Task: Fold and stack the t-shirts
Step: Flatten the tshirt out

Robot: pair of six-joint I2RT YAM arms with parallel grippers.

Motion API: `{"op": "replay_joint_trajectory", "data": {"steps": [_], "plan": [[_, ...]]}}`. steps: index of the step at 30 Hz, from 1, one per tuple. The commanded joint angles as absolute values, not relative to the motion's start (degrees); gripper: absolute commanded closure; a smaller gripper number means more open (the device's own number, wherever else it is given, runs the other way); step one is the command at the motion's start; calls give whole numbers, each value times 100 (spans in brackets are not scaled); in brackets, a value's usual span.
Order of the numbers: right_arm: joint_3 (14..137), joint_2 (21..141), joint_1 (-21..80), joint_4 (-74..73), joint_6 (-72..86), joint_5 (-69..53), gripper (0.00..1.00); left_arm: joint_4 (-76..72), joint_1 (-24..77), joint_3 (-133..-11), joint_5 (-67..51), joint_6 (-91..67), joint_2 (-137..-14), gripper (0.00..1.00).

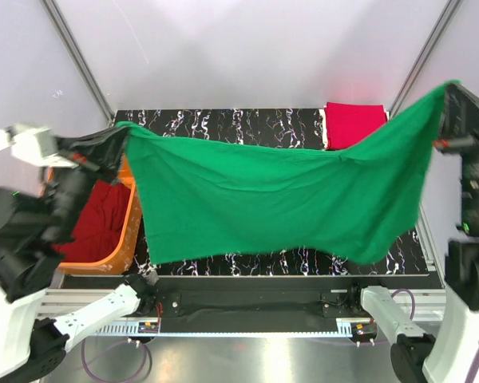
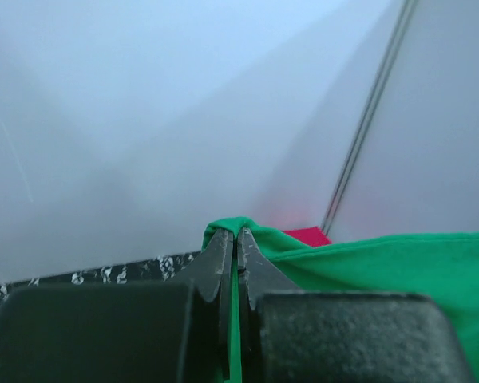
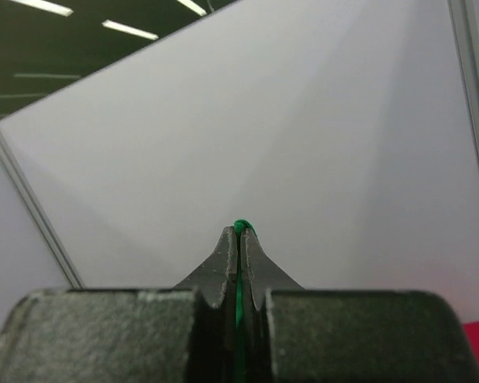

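Aloft, arms point(image 1: 40, 215) spread wide, green tee point(image 1: 279, 199) pinched

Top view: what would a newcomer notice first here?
A green t-shirt stretched wide in the air above the table, one end pinched in the left gripper, the opposite end in the right gripper. Next, a folded red t-shirt at the far right of the table, and an orange basket at the left holding a dark red garment.

The left arm point(image 1: 24, 223) and right arm point(image 1: 473, 179) are raised and spread far apart. The left gripper point(image 2: 236, 233) and right gripper point(image 3: 238, 231) both have fingers pressed tight together, each pinching an edge of the green t-shirt point(image 1: 279, 199).
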State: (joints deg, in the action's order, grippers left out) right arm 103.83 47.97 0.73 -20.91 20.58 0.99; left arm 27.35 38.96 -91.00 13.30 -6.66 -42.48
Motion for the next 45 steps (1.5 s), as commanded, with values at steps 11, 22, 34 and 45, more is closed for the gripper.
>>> {"op": "replay_joint_trajectory", "data": {"steps": [11,22,34,45], "plan": [[10336,4896,70,-1968,1740,53,100,2566,3902,-9009,1591,-650,-4431,100],[10749,3955,70,-2672,2074,-228,100,3094,3902,-8877,924,-1142,-3094,100],[10838,4499,70,-2268,2444,-826,100,2681,3902,-8904,1221,-906,-3374,100],[7581,5754,70,-213,2127,-694,100,1468,3701,-6540,3163,-903,-5763,100]]}}
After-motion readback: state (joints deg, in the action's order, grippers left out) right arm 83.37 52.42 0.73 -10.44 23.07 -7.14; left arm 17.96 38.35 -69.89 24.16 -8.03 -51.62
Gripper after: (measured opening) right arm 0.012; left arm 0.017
